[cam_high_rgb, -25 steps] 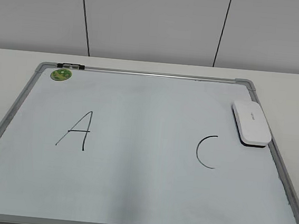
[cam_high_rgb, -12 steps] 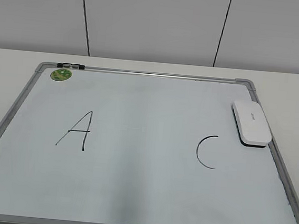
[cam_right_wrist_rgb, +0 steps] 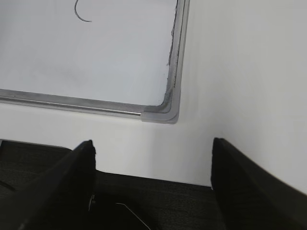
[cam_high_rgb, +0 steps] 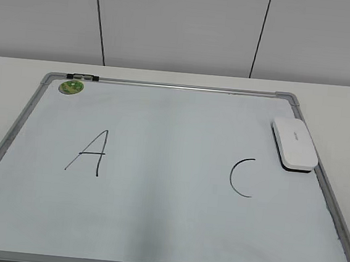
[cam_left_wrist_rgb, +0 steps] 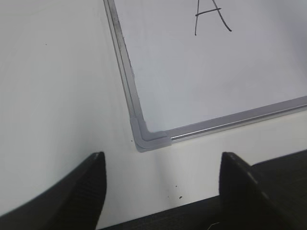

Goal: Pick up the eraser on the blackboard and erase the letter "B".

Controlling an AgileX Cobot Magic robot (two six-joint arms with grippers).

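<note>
Neither arm shows in the exterior view; each wrist view shows its own gripper hanging low over the near edge of the surface. The left gripper is released, its 2 dark, matte fingers spread wide with a rounded grey corner of the blackboard between them toward 12 o'clock. The right gripper is likewise released, its 2 fingers wide apart, holding nothing, with the board's other near corner just beyond. The blackboard is a large, smooth white panel in a silver-grey metal frame, lying flat on the pale surface. The eraser, a flat white rounded-rectangle block with a dark underside, rests on the board at about 2 o'clock, just beside the right frame. A hand-drawn black "A" sits toward 9 o'clock and a "C" toward 3 o'clock; the white patch between them carries no "B". A round green sticker sits at 10 o'clock, with a small black-and-white marker on the frame beside it.
</note>
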